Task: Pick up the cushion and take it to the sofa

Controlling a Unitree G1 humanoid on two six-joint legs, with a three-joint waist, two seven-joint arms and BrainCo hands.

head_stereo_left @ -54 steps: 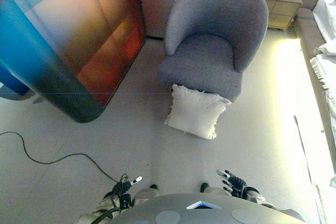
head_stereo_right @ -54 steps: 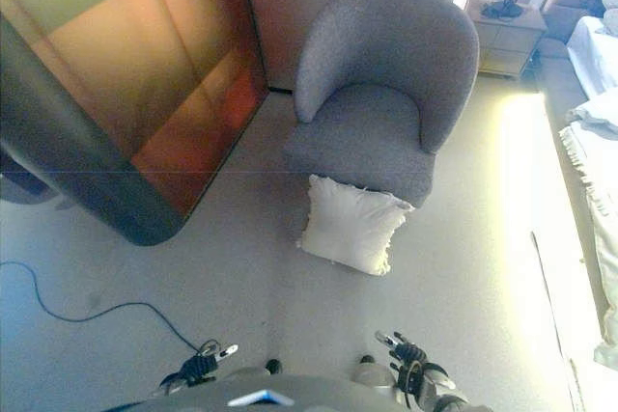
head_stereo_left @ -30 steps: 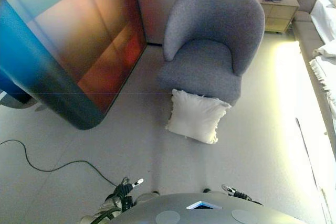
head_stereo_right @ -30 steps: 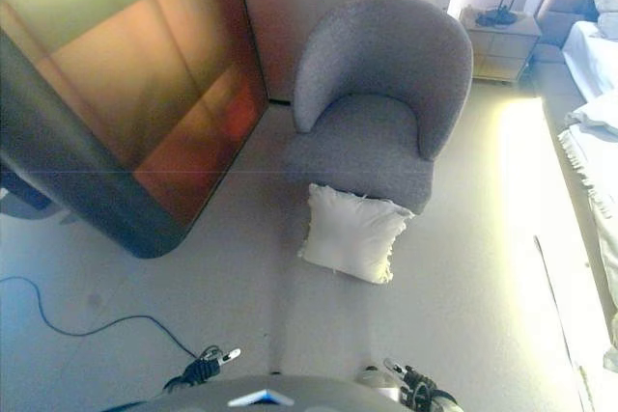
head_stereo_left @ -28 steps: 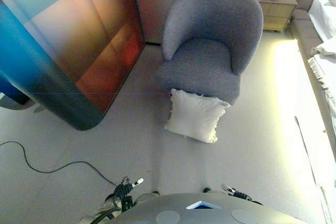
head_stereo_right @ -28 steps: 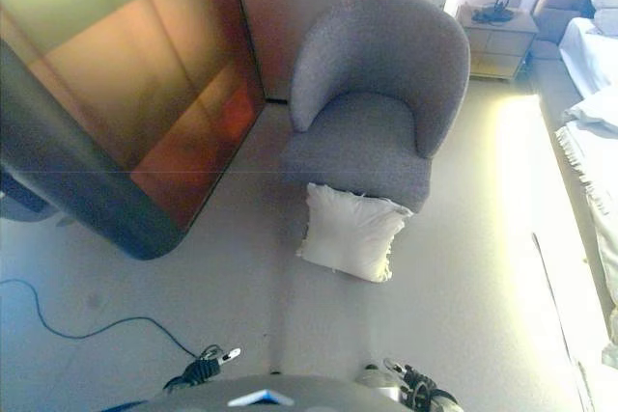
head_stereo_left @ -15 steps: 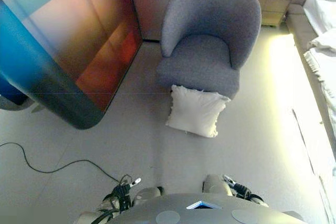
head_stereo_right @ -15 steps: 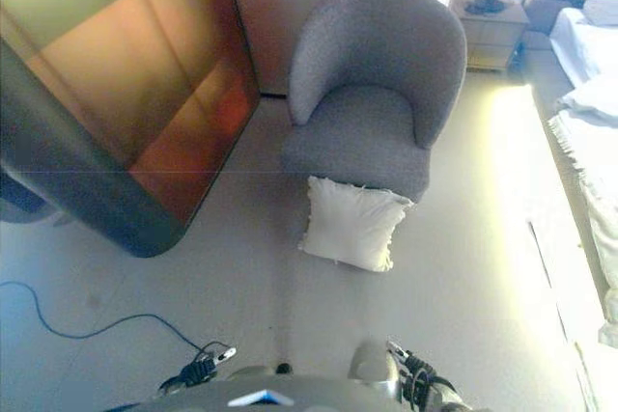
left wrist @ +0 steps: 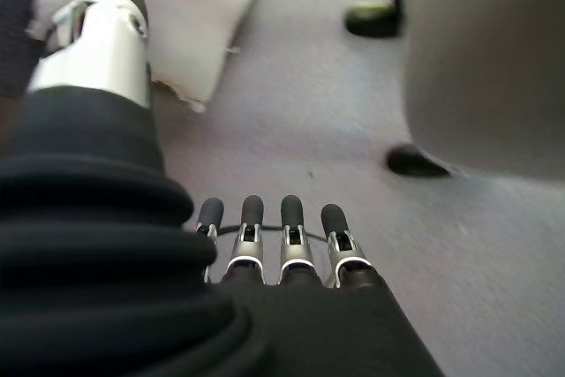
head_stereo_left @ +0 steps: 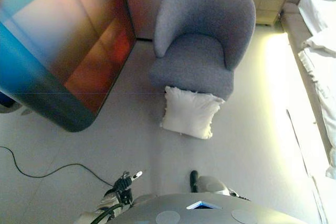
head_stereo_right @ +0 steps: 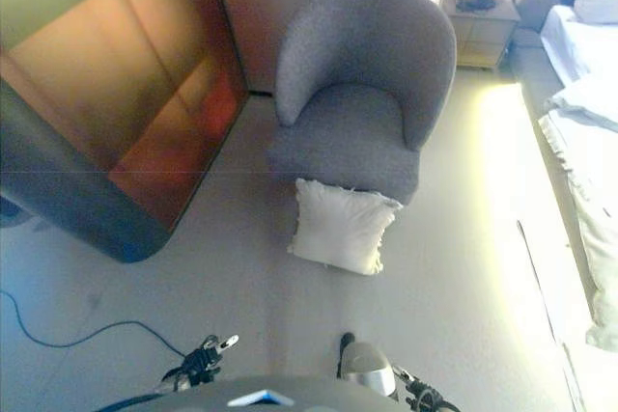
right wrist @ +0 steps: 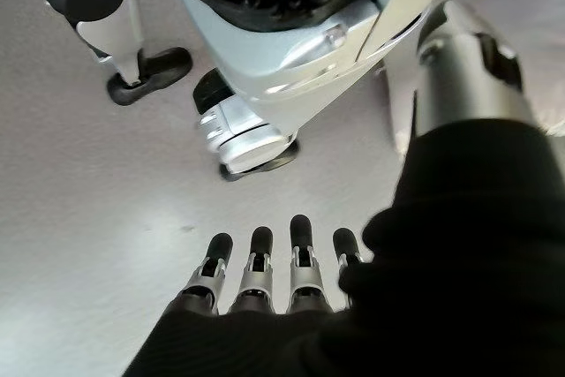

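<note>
since neither hand holds anything, the task looks barely begun: the white cushion (head_stereo_left: 189,112) lies on the floor (head_stereo_left: 131,145), leaning against the front edge of the grey armchair (head_stereo_left: 202,40), well ahead of the robot and untouched

the left hand (left wrist: 274,240) hangs low at the robot's side; in its own wrist view the fingers (left wrist: 293,218) run out straight in a row, slightly apart, with the thumb (left wrist: 101,33) standing off from them, and nothing lies between, only bare floor and a corner of the cushion beyond. the right hand (right wrist: 265,267) is much the same in its wrist view, fingers extended side by side over the floor, thumb apart, palm empty. in the head views only a sliver of it shows at the bottom edge

what is left, by my reading, is nearly everything: close the gap to the cushion, bend or reach down, take hold of it, lift it, and carry it to the sofa. which piece counts as the sofa is not certain; the grey armchair right behind the cushion is the nearest seat, while pale upholstery with white covers (head_stereo_left: 317,40) runs along the right side

a tall panel (head_stereo_left: 63,45) with a rounded corner stands to the left, clear of the path
</note>
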